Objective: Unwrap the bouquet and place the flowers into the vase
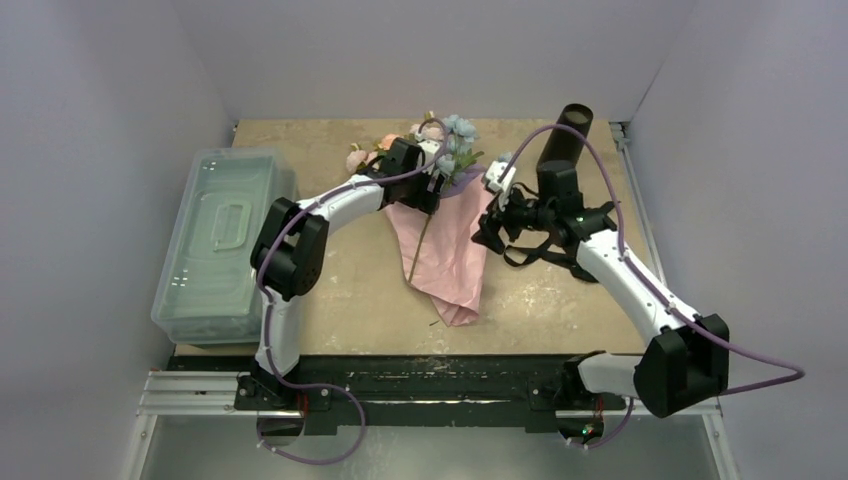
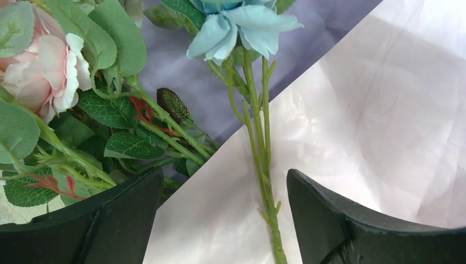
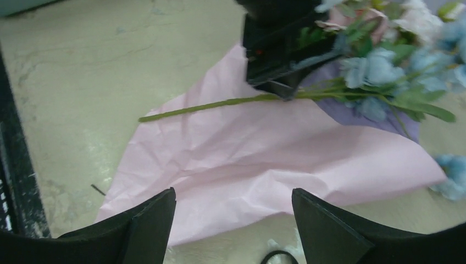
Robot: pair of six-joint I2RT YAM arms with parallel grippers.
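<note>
The bouquet lies unwrapped: pink paper (image 1: 447,258) is spread flat, and the flowers (image 1: 440,140) are bunched at its far end on a lilac sheet (image 3: 357,113). One pale blue flower (image 2: 242,22) has its green stem (image 2: 265,165) lying on the paper between the open fingers of my left gripper (image 2: 225,181), untouched by either finger. My left gripper (image 1: 425,185) hovers low over the bunch. My right gripper (image 3: 233,195) is open and empty over the paper's right edge. The black vase (image 1: 570,135) stands upright at the back right.
A clear lidded bin (image 1: 225,235) fills the table's left side. A black ribbon (image 1: 530,252) lies loose under my right arm, its loop (image 3: 277,257) just below the right fingers. A stray blue bloom (image 3: 450,176) rests beside the paper.
</note>
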